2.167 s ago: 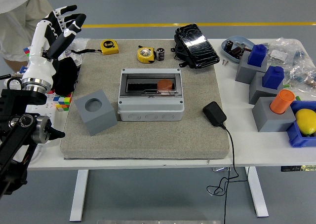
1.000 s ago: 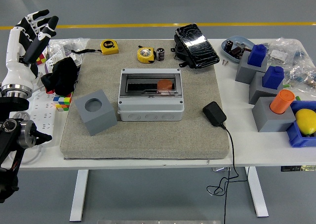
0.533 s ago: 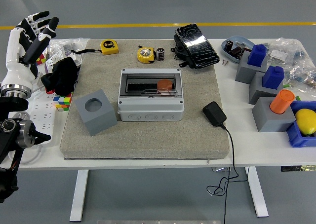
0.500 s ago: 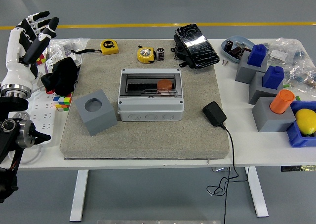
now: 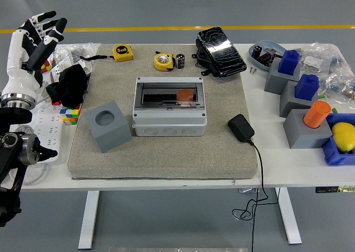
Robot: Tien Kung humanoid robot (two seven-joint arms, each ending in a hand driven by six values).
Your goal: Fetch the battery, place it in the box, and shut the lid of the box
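Observation:
The battery (image 5: 180,61), a small black cylinder, stands at the back of the grey mat (image 5: 222,152), beside a round yellow tape measure (image 5: 163,61). The grey box (image 5: 169,124) sits mid-mat; an orange round thing (image 5: 186,95) shows in its dark window. My left hand (image 5: 39,35), white and black, is raised off the table's far left edge, fingers spread, holding nothing, well away from battery and box. The right arm is out of the picture.
On the mat: a grey cube with a hole (image 5: 107,125), a black adapter (image 5: 241,127) with its cable, a black pouch (image 5: 220,51), a yellow tape measure (image 5: 123,53). A black cloth (image 5: 70,85) lies left. Grey and blue blocks (image 5: 288,69), an orange cylinder (image 5: 317,114) and a bowl (image 5: 265,52) crowd the right.
Since the earliest frame my left hand has swung left, off the mat's corner to beyond the table edge, and a person at the top left is gone. Over the last second nothing moves.

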